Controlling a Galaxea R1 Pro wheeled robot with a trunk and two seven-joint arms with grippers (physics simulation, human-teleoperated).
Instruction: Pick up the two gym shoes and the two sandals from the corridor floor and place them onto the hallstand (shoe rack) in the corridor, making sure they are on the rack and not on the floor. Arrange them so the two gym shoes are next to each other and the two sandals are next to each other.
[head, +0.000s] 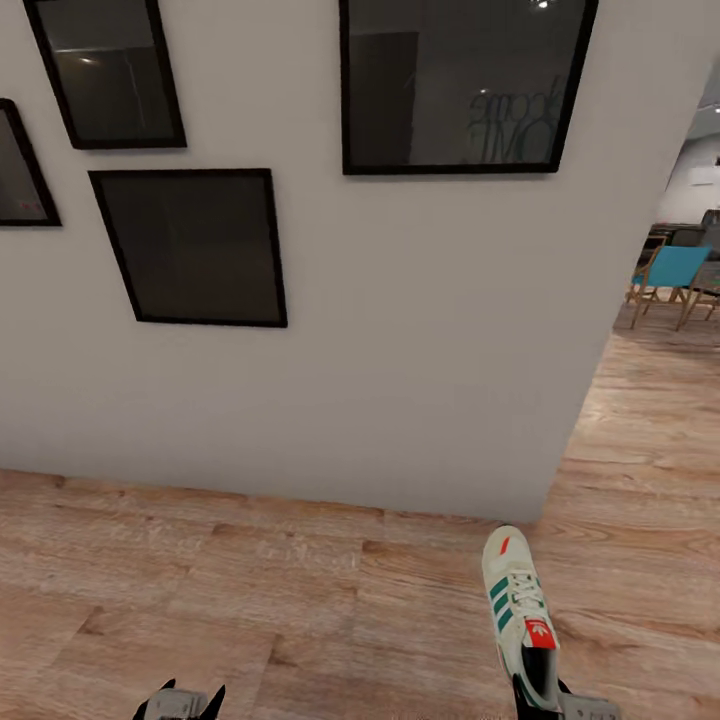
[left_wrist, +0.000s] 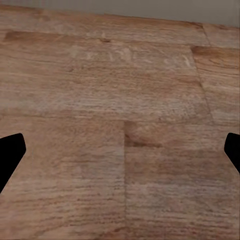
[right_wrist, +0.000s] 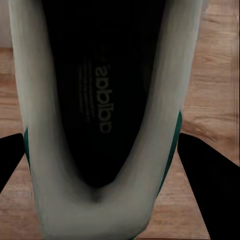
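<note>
Currently the right gripper (head: 545, 700) is clamped on the heel of a gym shoe (head: 517, 605), toe pointing at the wall (head: 400, 400). Its fingers (right_wrist: 207, 180) flank the heel collar; the insole (right_wrist: 100, 100) reads "adidas". The left gripper (head: 180, 700) hangs spread and empty above the floor (left_wrist: 120, 100), well left of the shoe. Open planks run right of the wall's corner toward a blue chair (head: 668, 272). Faint, unreadable lettering shows in one picture frame (head: 465, 85).

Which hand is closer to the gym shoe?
Right. The right hand is at the gym shoe's heel, fingers flanking it. The left hand hangs apart, over bare corridor floor.
</note>
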